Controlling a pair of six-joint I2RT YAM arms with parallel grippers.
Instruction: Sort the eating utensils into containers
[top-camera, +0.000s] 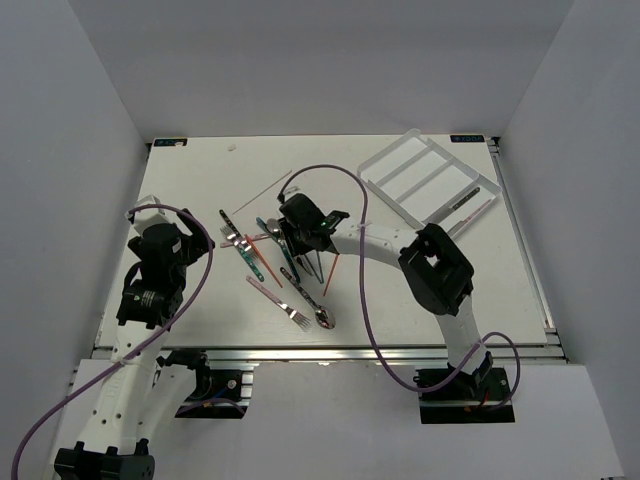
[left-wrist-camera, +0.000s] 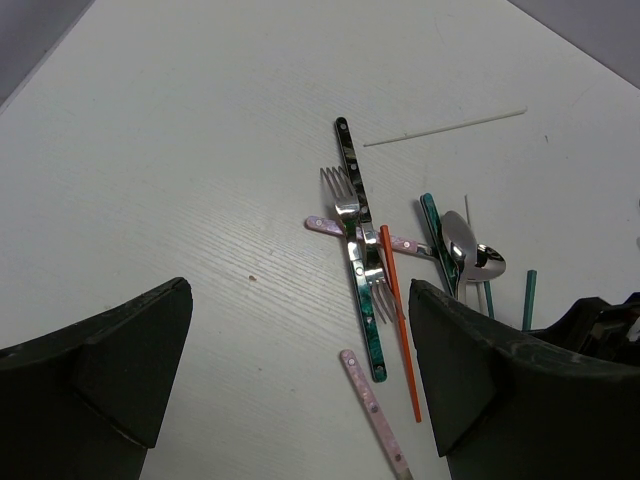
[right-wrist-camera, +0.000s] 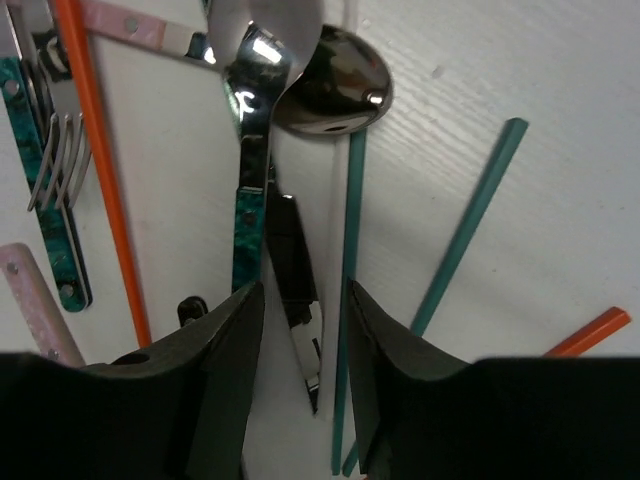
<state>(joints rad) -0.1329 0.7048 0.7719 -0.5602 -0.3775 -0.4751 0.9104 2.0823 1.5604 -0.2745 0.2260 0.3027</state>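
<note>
The utensils lie heaped on the table, left of the tray and well apart from it. Among them are forks, spoons, and orange and teal sticks. Over the heap, the right gripper straddles a dark handle, its fingers narrowly parted and clear of it on both sides. Farther left of the tray, the left gripper hovers spread wide, holding nothing.

table white, fine grain lines. tray clear, whitish. spoon bowl mirror silver, fork head silver too. marbled handle teal-green with dark veins. pink handle pale, dark dots. dark handle near black. orange stick, teal stick, white stick. cables purple. walls plain light grey.
</note>
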